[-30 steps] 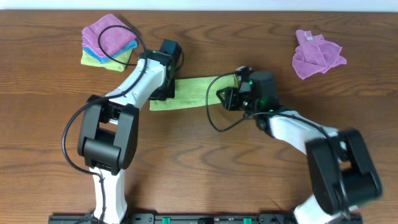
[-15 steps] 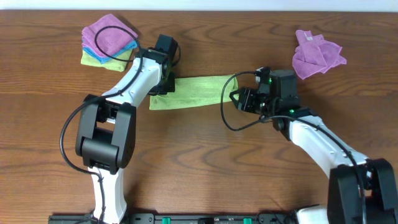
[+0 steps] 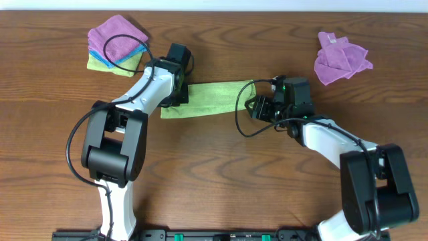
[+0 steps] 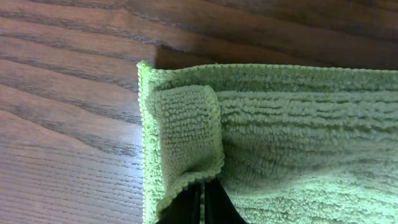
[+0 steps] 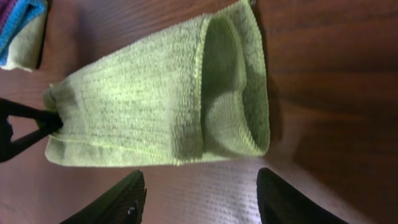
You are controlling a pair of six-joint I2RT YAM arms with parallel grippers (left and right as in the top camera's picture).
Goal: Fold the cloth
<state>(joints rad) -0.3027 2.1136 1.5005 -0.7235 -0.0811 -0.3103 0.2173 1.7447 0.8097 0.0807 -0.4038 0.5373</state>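
One folded cloth (image 3: pixel 207 99) lies on the tabletop (image 3: pixel 221 174); left fingers (image 4: pixel 184 210) clamp its edge, right fingers (image 5: pixel 118 200) stand wide beside it.

Folded cloth (image 5: pixel 155 106) beyond parted fingers (image 5: pixel 118 199)

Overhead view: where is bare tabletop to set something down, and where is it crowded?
Bare tabletop lies between the folded stack and the purple cloth, beyond the green cloth, and in front between the left arm and right arm. Crowded: the green cloth's ends, where the left pincer and right pincer sit.
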